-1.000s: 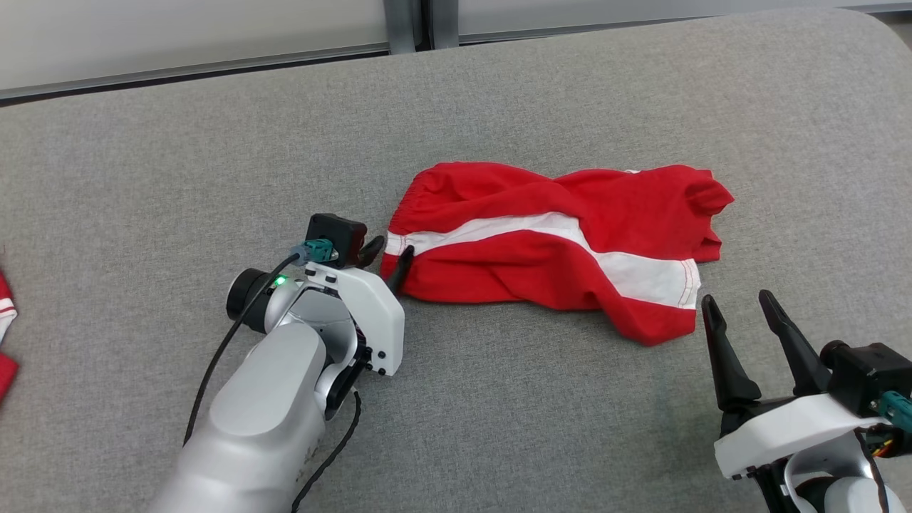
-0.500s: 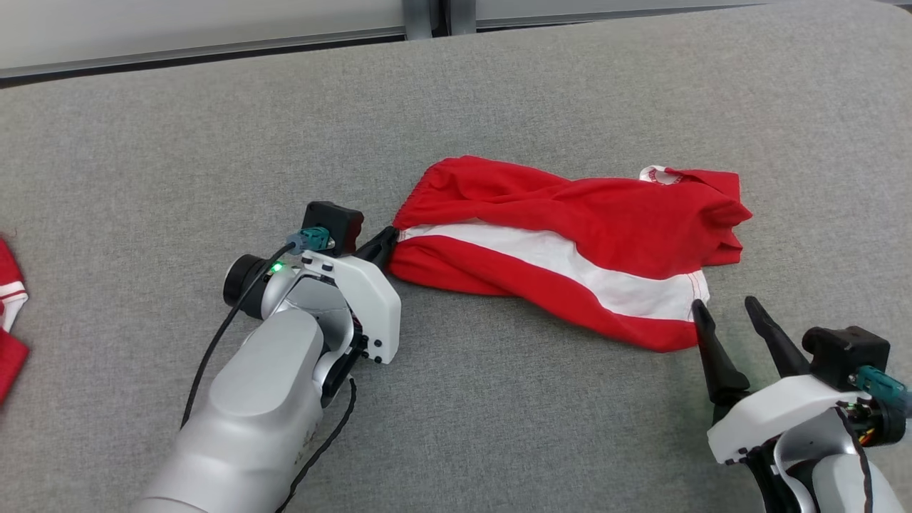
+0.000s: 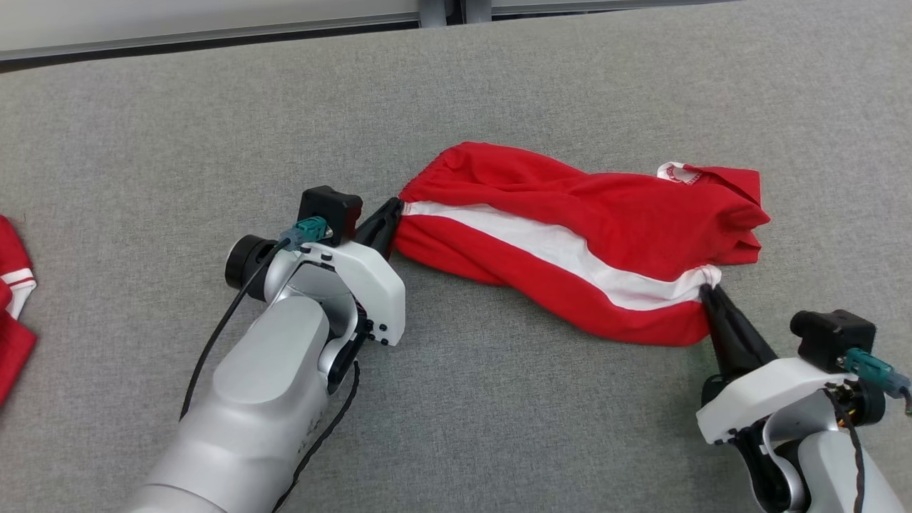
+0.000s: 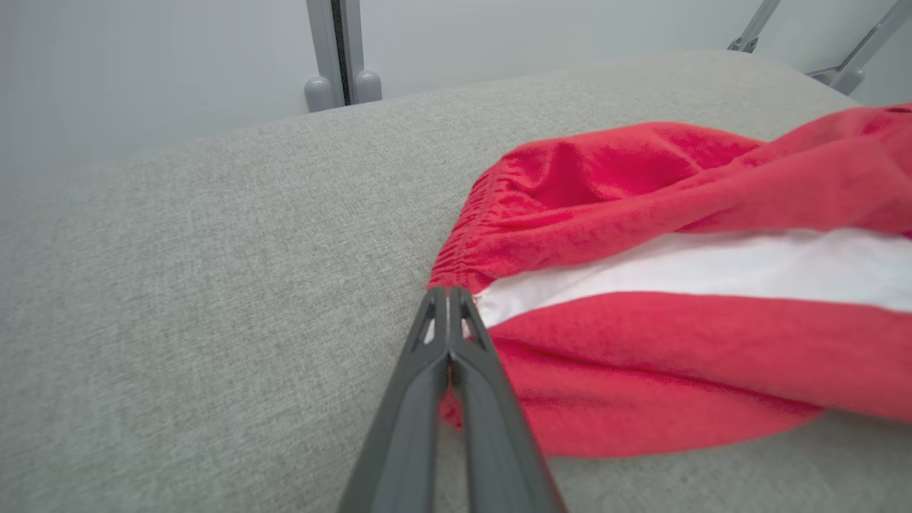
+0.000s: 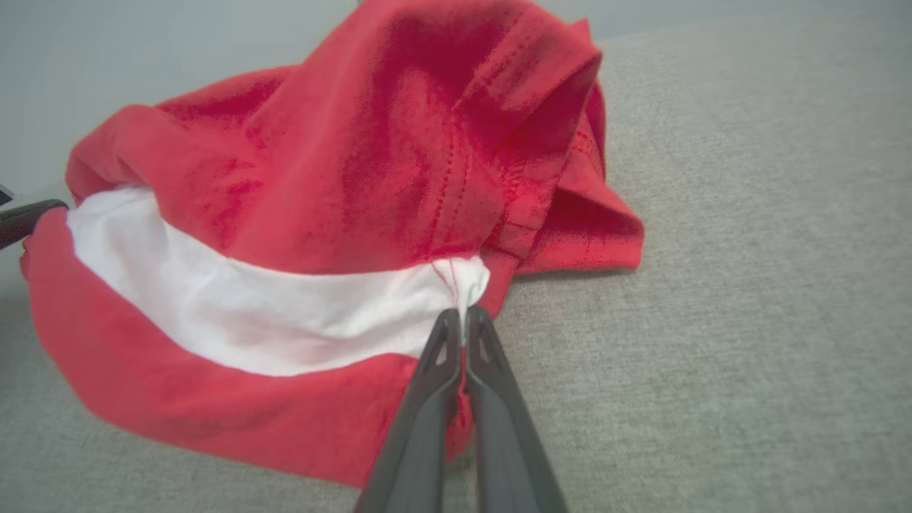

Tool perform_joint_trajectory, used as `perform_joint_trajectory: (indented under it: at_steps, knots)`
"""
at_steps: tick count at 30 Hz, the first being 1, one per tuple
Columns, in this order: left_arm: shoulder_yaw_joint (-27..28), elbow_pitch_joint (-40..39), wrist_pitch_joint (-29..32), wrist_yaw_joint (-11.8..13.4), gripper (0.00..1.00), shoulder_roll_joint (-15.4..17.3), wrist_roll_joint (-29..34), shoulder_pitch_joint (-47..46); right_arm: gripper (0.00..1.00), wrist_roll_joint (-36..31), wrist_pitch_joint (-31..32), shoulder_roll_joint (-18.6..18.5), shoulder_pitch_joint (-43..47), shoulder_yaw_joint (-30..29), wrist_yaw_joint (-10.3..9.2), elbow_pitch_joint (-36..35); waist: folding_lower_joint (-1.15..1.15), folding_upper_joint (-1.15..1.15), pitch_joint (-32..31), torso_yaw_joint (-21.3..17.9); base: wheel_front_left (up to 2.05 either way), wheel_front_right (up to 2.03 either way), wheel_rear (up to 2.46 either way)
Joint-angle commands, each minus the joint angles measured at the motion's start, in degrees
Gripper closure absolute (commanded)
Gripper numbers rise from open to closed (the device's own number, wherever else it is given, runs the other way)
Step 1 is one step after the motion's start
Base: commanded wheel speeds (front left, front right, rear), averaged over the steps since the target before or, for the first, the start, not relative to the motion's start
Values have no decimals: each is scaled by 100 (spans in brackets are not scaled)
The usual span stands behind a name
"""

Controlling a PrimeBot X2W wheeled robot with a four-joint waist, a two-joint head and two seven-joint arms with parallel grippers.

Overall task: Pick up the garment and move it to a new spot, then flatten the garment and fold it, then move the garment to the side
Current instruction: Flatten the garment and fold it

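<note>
Nearest in the head view are two pale glossy forearms, and a black cable (image 3: 214, 356) trails beside the left one. Just past them, the left gripper (image 3: 394, 209) has its long dark tapered fingers pressed together. It pinches the garment (image 3: 570, 235) at its gathered waistband end, right where the white stripe starts. The right gripper (image 3: 707, 292) is clamped the same way on the opposite end, at the stitched hem where the stripe finishes.

The garment is soft red knit with one broad white band running lengthways. It is rumpled and strung slantwise between the two grippers, centre-right on the grey surface (image 3: 499, 427), with its middle resting there. I cannot tell whether the pinched ends are lifted off. The surface is coarse woven grey fabric, padded-looking, with a rounded far corner.

The left wrist view gives the puckered elastic gathers and the slotted fingertips, which are too fine to make out in the head view. The right wrist view gives the hem's stitch lines, cloth heaped in a tall fold behind the tips, and the other gripper's dark tip at the far stripe end.

The head view adds a small white label (image 3: 673, 172) at the garment's far right corner, its print unreadable. It also adds a second red-and-white cloth (image 3: 14, 306) at the left edge, well apart. Farthest back are a pale wall (image 3: 214, 18) and a grey post (image 4: 342, 50).
</note>
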Motion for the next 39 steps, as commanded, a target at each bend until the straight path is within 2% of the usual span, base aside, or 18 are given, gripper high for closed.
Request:
perform_joint_trajectory:
  at_steps: [1, 10, 15, 20, 22, 30, 34, 39]
  knots:
    - [11, -33, -98, 56, 100, 24, 1, -103, 100, 9, -128, -52, -68, -21, 0, -92, 0, 0, -5, 1, 0, 0, 0]
    - [202, -666, -713, 327, 100, 208, 33, 1, 100, -231, -624, -219, -14, -197, 0, -1101, 0, 0, -136, 29, 0, 0, 0]
    - [385, -1570, -849, 579, 100, 465, 117, 91, 100, -396, -688, -358, -138, -388, 0, -1805, 0, 0, -282, 111, 0, 0, 0]
    - [566, -2849, -890, 825, 100, 790, 250, 77, 100, -556, -506, -497, -359, -622, 0, -2513, 0, 0, -468, 224, 0, 0, 0]
    - [654, -3681, -797, 977, 100, 1012, 346, 12, 100, -575, -383, -579, -571, -721, 0, -2907, 0, 0, -590, 290, 0, 0, 0]
    - [903, -5499, -200, 1354, 100, 1465, 512, -215, 100, -500, 64, -719, -1186, -750, 0, -3518, 0, 0, -922, 457, 0, 0, 0]
    - [1023, -6032, 52, 1496, 100, 1606, 461, -204, 100, -460, 226, -689, -1285, -760, 0, -3593, 0, 0, -993, 540, 0, 0, 0]
    - [1101, -6165, 215, 1490, 100, 1672, 320, -205, 100, -366, 343, -676, -1393, -732, 0, -3515, 0, 0, -923, 604, 0, 0, 0]
